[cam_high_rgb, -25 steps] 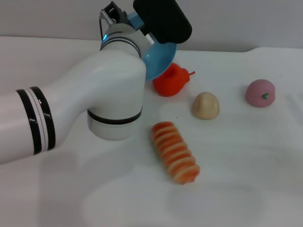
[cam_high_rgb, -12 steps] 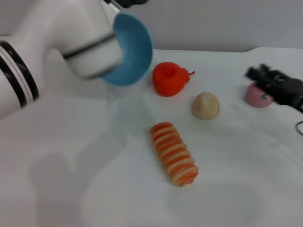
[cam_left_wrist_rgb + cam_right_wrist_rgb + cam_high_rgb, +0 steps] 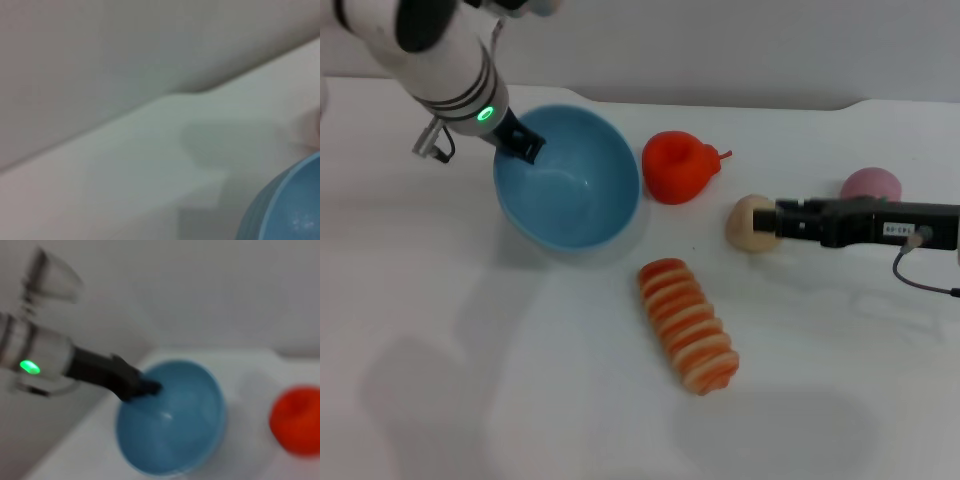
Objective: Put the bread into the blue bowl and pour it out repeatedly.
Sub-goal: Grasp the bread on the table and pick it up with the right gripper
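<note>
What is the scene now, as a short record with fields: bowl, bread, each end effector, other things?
bowl: blue bowl held upright just above the table, empty
bread: bread lying on the table in front of the bowl, not held
left end effector: left end effector gripping the bowl's rim
right end effector: right end effector over the table, by the beige bun
other things: red-orange toy fruit, pink toy

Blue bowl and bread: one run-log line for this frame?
blue bowl: upright, empty, left pincer on its rim | bread: on table, outside bowl | right pincer: near beige bun
</note>
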Controlling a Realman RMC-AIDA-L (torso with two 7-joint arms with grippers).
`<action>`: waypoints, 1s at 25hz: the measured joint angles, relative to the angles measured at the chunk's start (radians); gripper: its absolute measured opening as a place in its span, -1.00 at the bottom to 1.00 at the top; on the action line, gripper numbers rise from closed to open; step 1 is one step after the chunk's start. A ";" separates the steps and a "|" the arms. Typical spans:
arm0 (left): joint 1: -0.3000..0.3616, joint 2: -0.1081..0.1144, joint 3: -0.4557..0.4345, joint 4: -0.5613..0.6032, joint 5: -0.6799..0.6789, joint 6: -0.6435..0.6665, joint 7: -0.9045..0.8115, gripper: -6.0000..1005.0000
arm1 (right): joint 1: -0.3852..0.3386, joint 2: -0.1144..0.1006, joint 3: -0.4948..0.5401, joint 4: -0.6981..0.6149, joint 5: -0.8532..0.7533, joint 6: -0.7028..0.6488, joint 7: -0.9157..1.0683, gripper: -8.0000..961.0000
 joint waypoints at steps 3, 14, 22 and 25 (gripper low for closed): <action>0.014 0.001 -0.079 -0.001 -0.059 -0.041 0.067 -0.99 | 0.034 0.002 -0.036 -0.050 -0.150 0.014 0.140 0.21; 0.046 0.002 -0.170 0.000 -0.161 -0.100 0.150 -0.99 | 0.189 0.008 -0.337 -0.038 -0.353 0.089 0.470 0.21; 0.057 0.003 -0.180 0.024 -0.173 -0.073 0.156 -0.99 | 0.210 0.012 -0.454 -0.019 -0.316 0.146 0.530 0.21; 0.055 0.003 -0.176 0.028 -0.174 -0.061 0.156 -0.99 | 0.211 0.013 -0.509 -0.003 -0.250 0.175 0.529 0.21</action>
